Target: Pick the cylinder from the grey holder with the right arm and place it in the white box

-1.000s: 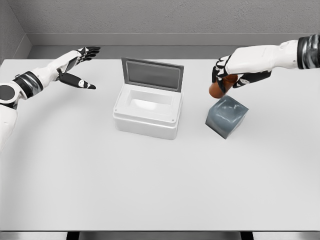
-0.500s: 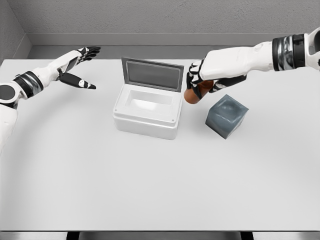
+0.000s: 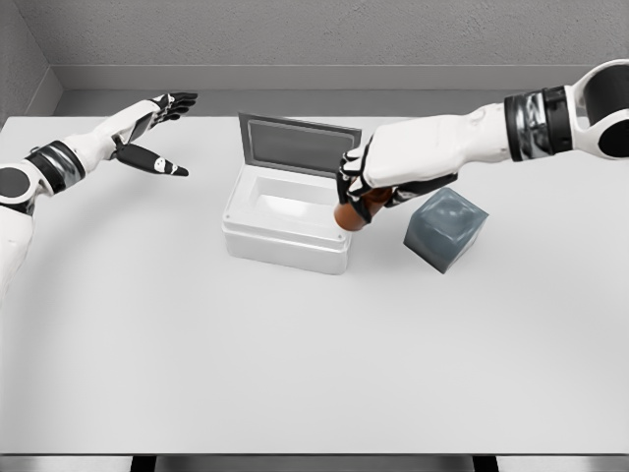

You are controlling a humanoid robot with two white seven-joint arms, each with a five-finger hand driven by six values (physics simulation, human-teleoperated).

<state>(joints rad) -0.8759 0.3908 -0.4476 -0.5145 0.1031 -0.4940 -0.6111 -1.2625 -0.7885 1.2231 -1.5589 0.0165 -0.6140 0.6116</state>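
My right hand (image 3: 356, 193) is shut on a brown-orange cylinder (image 3: 349, 214), whose lower end shows below the fingers. Hand and cylinder hang over the right rim of the white box (image 3: 287, 218), whose grey lid stands open at the back. To the right of the box, tilted on the table, sits the grey holder (image 3: 445, 228), with nothing in its hollow. Over at the far left, my left hand (image 3: 157, 133) is raised with its fingers spread, holding nothing.
The white table (image 3: 295, 364) stops short of a grey back wall. Box and holder stand close together at mid-table, with a narrow gap between them.
The right hand has carried the cylinder leftward and slightly down, from above the holder to the box's right rim. The left arm has not moved.
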